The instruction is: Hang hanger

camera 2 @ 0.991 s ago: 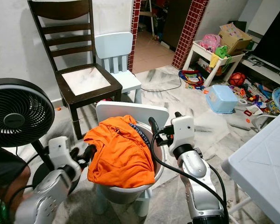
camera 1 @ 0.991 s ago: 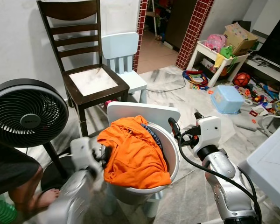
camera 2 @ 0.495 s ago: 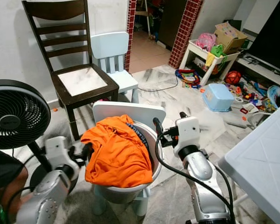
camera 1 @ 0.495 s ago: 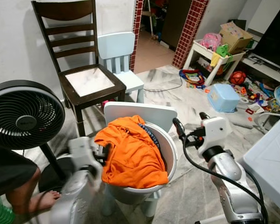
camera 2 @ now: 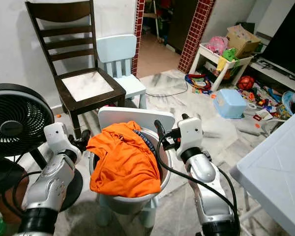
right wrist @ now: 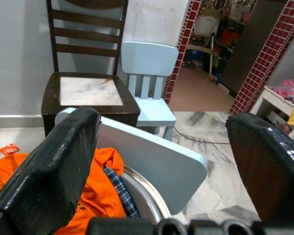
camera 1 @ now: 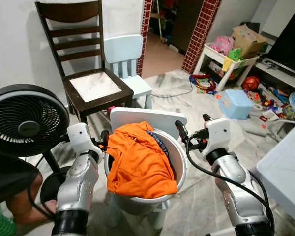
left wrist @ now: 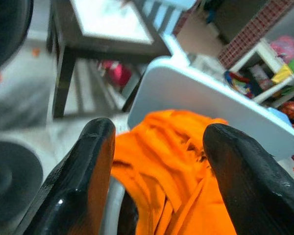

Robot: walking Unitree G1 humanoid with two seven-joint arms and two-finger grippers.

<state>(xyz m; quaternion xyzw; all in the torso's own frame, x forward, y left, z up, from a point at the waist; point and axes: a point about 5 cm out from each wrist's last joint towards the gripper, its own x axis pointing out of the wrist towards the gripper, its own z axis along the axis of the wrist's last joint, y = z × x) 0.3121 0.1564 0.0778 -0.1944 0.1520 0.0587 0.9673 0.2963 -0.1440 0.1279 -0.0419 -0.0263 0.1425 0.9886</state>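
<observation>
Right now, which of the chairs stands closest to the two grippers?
The white child chair bearing the laundry basket with the orange garment. The left gripper and right gripper flank it, both open; the dark wooden chair and pale blue chair stand farther back.

2 arms in silver-grey metallic shells, segmented, with black ring joints at wrist and forearm. White boxy wrist housing behind each gripper. Left gripper (camera 1: 104, 138) and right gripper (camera 1: 179, 131): 2 long black fingers each, glossy, rounded tips. Black cable loops from the right wrist down along the forearm; thinner black cables run by the left arm.
</observation>
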